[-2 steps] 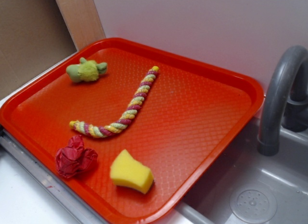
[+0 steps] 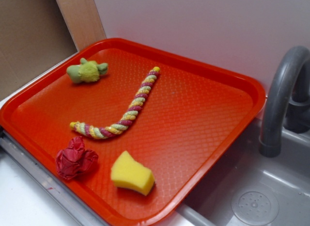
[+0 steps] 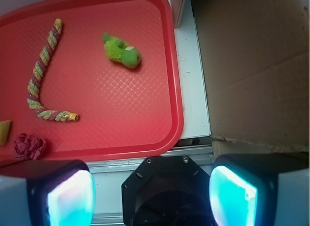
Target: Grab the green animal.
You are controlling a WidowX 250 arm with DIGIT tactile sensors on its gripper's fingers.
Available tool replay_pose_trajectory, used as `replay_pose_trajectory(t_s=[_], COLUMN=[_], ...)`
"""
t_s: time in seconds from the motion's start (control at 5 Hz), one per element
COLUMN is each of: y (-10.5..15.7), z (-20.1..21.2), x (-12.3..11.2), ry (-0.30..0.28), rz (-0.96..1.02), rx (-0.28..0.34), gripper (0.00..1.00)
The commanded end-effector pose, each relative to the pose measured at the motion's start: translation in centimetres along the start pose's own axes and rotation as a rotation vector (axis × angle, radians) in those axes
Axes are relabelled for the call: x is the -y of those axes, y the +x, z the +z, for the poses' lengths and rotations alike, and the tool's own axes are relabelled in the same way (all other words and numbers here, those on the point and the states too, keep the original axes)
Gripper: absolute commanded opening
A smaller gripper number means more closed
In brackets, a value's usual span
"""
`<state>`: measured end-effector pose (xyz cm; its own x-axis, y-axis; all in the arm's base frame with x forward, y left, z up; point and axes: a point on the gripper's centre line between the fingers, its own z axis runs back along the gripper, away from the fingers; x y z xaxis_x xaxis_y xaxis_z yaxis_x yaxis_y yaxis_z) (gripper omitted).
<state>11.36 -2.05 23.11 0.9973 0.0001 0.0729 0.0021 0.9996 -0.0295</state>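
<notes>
Exterior view: the animal (image 2: 87, 71) lies at the far left corner of the red tray (image 2: 203, 75), apart from the rope (image 2: 127, 110), crumpled red paper (image 2: 75, 158) and sponge (image 2: 131, 174). No fingers show here.

Wrist view: the fingers (image 3: 152, 199) stand wide apart, holding nothing, over the table (image 3: 193, 97) edge. The animal (image 3: 121, 51) lies well ahead of them, slightly toward the left finger, with the rope (image 3: 42, 75) farther left.

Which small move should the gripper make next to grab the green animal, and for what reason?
Probably move forward over the tray toward the green animal. In the wrist view the gripper is open and empty, off the tray's near edge, with the toy ahead and slightly left. The toy lies alone, apart from the rope, so the approach looks free.
</notes>
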Motion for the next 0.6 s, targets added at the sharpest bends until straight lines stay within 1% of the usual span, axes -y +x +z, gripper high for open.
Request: replay_pose_trajectory(t_s=[0.0, 0.2, 0.4], y=[5.7, 7.8, 9.7], z=[-2.4, -4.0, -6.0], x=[-1.1, -0.1, 1.3], ry=[0.100, 0.089, 0.066], rz=[-0.511, -0.762, -0.982], rx=[0.157, 0.170, 0.165], gripper=[1.00, 1.00, 1.00])
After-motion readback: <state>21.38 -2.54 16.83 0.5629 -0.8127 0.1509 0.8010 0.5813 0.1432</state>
